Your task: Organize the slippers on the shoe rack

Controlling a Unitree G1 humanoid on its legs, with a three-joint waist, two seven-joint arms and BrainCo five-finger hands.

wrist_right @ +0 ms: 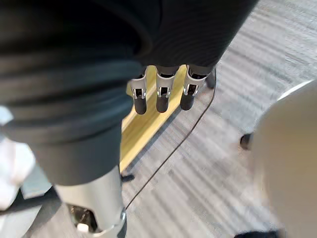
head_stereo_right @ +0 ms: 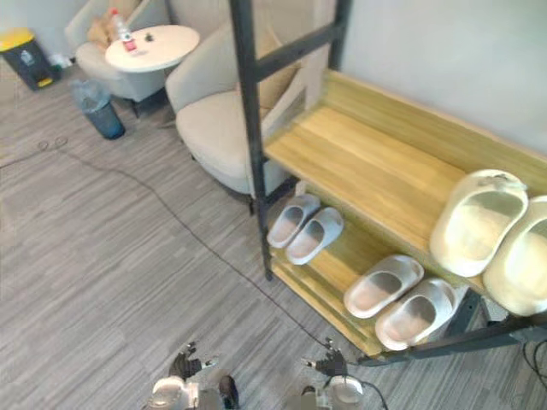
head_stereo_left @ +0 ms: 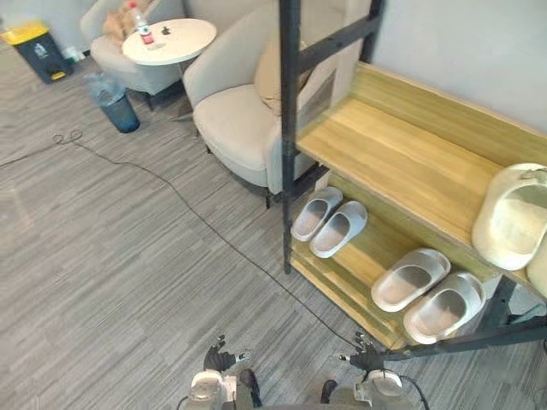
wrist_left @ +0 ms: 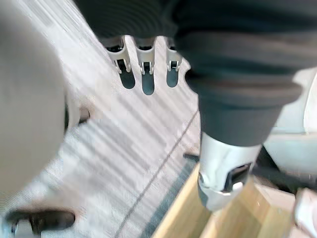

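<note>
The left hand (wrist_left: 142,72) and the right hand (wrist_right: 162,94) hang open over the grey striped floor (head_stereo_left: 128,256), holding nothing. Slippers (head_stereo_left: 410,278) sit in pairs on the wooden shoe rack (head_stereo_left: 402,162), next to a white chair (head_stereo_left: 235,120).

A cream armchair (head_stereo_left: 235,120) is seen well ahead of the left hand (wrist_left: 146,82), with a tan cushion (head_stereo_left: 272,73) leaned against its back. Farther off, a round white table (head_stereo_left: 190,38) is set beside a second armchair (head_stereo_left: 135,73), and a red-labelled bottle (head_stereo_left: 142,27) is stood on it. A blue bin (head_stereo_left: 115,102) is placed near the table, a yellow-lidded bin (head_stereo_left: 36,49) farther out
</note>
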